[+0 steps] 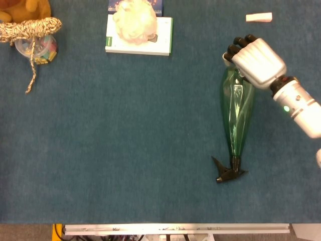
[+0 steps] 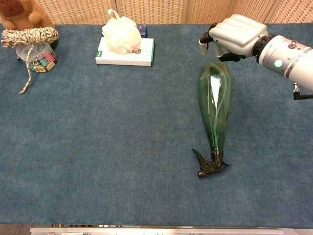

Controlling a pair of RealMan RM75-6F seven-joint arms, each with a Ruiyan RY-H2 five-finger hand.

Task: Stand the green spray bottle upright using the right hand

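Observation:
The green spray bottle (image 1: 236, 115) (image 2: 215, 105) lies on its side on the blue cloth. Its wide base points to the far edge and its black trigger head (image 1: 228, 172) (image 2: 210, 166) points to the near edge. My right hand (image 1: 253, 63) (image 2: 234, 36) hovers over the wide base end, palm down, fingers bent down past the base and spread apart from the thumb. It holds nothing, and whether it touches the bottle cannot be told. My left hand shows in neither view.
A white box (image 1: 150, 47) (image 2: 124, 58) with a cream bath sponge (image 1: 134, 21) (image 2: 121, 35) on it sits at the back centre. At the back left stands a jar (image 1: 35, 47) (image 2: 36, 56) draped with rope. A small white block (image 1: 259, 17) lies beyond my right hand.

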